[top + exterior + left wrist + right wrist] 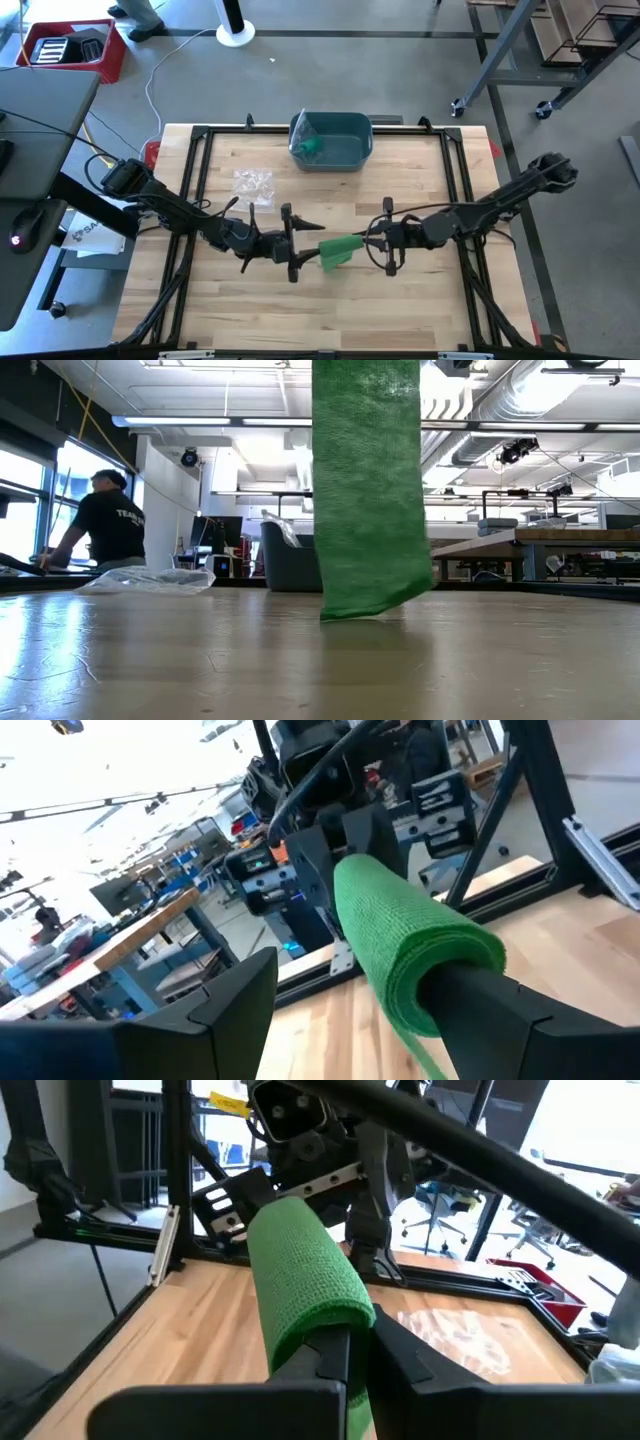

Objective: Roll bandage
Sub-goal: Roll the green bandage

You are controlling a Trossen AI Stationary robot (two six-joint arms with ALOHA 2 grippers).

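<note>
The bandage (337, 249) hangs in the air over the middle of the table (400, 310), strung between the two hands, with its loose tail dropping down until the end just about brushes the wood, as the low view shows (368, 490). The right hand (372, 240) is clenched on one end of the green strip, its fingers (345, 1355) pinched tight with the fabric draped over them. The left hand (300, 245) stands spread wide, and the bandage is wrapped around one of its fingers (480, 995) like a spool; the other finger is bare and clear of the cloth. The chief risk, as I judge it, is that the wrap is only loosely seated on that single finger: any tilt or pull along the finger could let the coil slide off its tip and fall open. If the right hand pulls too hard or off-axis, the turns may bunch towards one side and build a cone, not a neat roll. The hanging tail could drag on the table and catch, skewing the turns or untwisting them. With the two hands so near each other, a small misjudged turn could also knock their fingers together. The bin (335, 140) and the plastic wrapper (253, 183) lie well apart and should not interfere.
</note>
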